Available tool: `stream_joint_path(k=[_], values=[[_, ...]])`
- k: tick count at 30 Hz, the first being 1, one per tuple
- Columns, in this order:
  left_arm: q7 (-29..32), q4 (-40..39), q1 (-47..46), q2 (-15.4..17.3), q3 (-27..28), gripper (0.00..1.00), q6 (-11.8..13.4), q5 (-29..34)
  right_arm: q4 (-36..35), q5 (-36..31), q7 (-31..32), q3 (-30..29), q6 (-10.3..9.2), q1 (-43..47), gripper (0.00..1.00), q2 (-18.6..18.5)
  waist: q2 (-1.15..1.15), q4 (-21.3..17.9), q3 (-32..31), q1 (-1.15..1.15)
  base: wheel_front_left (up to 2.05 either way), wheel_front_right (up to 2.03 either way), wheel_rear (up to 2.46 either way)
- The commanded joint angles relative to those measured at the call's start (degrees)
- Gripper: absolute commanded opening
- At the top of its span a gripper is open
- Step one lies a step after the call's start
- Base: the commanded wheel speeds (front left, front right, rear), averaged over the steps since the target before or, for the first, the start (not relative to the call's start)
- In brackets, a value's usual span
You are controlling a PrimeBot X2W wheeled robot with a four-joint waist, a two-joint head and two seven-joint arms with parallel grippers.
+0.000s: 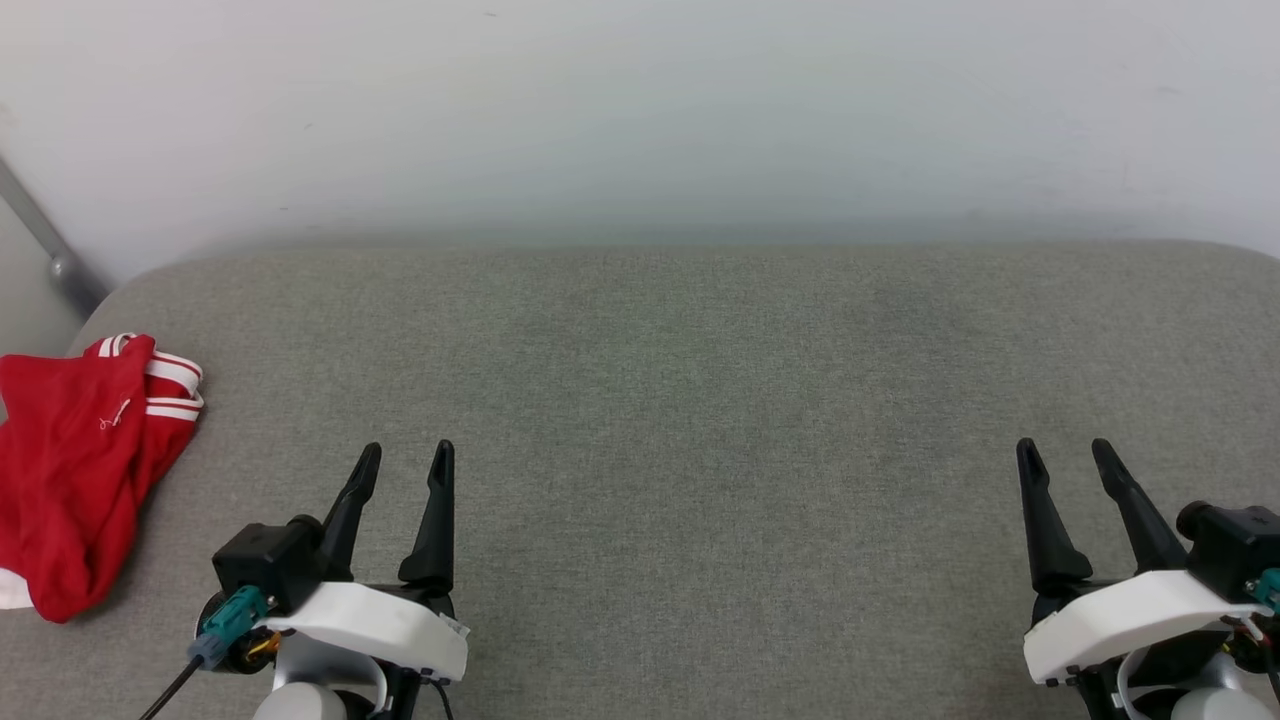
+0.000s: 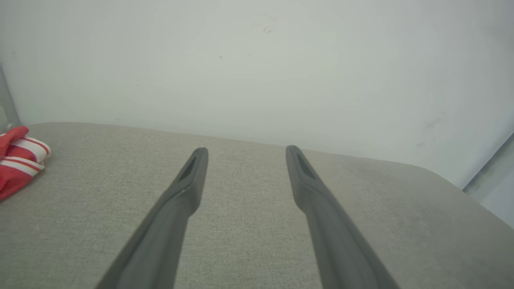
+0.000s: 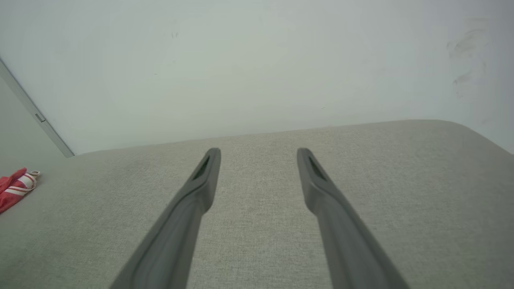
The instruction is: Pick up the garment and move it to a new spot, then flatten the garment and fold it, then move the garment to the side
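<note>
The garment (image 1: 75,465), red with red-and-white striped trim, lies bunched at the far left edge of the grey fabric surface (image 1: 700,400). Its striped edge also shows in the left wrist view as the garment (image 2: 18,158) and far left in the right wrist view as the garment (image 3: 16,186). My left gripper (image 1: 405,460) stands open at the lower left, to the right of the garment and apart from it, nothing between its fingers. My right gripper (image 1: 1065,455) stands open at the lower right, far from the garment. In the wrist views the left gripper (image 2: 245,152) and right gripper (image 3: 257,154) point at bare fabric.
A pale wall (image 1: 640,120) rises behind the surface's rounded far edge. A grey metal bar (image 1: 45,245) slants down at the back left corner. The surface's right corner curves away near the wall (image 2: 441,172).
</note>
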Motion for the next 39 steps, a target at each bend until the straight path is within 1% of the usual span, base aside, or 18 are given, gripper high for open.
stream_joint_path(k=[1,13,27,39], values=[[-0.5,-0.3,-1.1,0.2,-0.1,1.0,0.1,1.0,-0.8,-1.3,-0.4,-0.1,-0.02,0.2,1.0,0.1,0.0,0.0,0.0,0.0,0.0,0.0,0.0],[-2.0,0.5,-0.9,0.0,0.2,1.0,0.6,6.5,-1.7,-6.3,-0.9,-0.3,-0.02,1.0,1.0,0.2,0.0,-0.1,-0.1,0.0,0.0,0.0,0.0],[-3.6,1.8,-0.9,-0.5,0.8,1.0,0.4,11.1,-2.2,-9.8,-1.9,0.0,-0.02,1.2,1.0,0.2,0.0,-0.3,-0.1,0.0,0.0,0.0,0.0],[-4.8,2.7,-1.1,-0.9,1.5,1.0,0.2,15.0,-1.3,-12.7,-3.3,0.0,-0.02,0.6,1.0,0.3,0.0,-0.6,0.4,0.0,0.0,0.0,0.0]])
